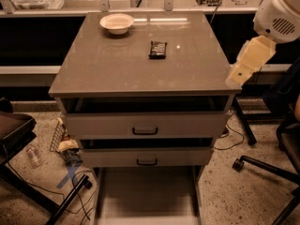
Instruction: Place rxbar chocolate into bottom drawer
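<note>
The rxbar chocolate, a small black-wrapped bar, lies flat on the grey cabinet top, right of centre toward the back. The bottom drawer is pulled out at the foot of the cabinet, and its pale floor shows with nothing in it. My gripper, a beige piece under the white arm joint, hangs at the cabinet's right edge. It is to the right of the bar, slightly nearer the front, and apart from it.
A white bowl stands at the back left of the top. The two upper drawers with black handles are slightly ajar. Chair legs and a wheel are on the floor at right. At left are a dark chair, cables and litter.
</note>
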### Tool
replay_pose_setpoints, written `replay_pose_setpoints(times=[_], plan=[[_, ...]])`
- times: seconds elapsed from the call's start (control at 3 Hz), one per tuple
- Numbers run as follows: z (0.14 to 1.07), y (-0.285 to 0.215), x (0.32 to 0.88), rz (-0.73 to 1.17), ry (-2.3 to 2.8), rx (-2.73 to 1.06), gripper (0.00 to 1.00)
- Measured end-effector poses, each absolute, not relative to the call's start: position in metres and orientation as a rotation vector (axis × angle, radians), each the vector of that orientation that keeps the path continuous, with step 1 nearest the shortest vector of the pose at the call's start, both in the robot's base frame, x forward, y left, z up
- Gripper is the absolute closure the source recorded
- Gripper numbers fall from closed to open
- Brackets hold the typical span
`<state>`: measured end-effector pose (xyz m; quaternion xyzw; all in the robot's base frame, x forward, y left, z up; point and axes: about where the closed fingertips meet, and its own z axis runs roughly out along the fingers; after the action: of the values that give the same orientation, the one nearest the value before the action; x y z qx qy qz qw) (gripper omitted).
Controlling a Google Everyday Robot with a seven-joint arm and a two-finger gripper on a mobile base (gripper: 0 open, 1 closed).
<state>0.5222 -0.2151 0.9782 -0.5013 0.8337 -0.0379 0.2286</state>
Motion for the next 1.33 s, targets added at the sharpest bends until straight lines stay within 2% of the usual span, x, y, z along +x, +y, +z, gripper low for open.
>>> replay_pose_setpoints(times=[1.0, 1.33], plan=[[0.968, -0.230, 0.653, -0.039, 2.488, -0.764, 0.00], [0.968, -0.230, 0.653, -0.039, 2.488, -0.764, 0.00]])
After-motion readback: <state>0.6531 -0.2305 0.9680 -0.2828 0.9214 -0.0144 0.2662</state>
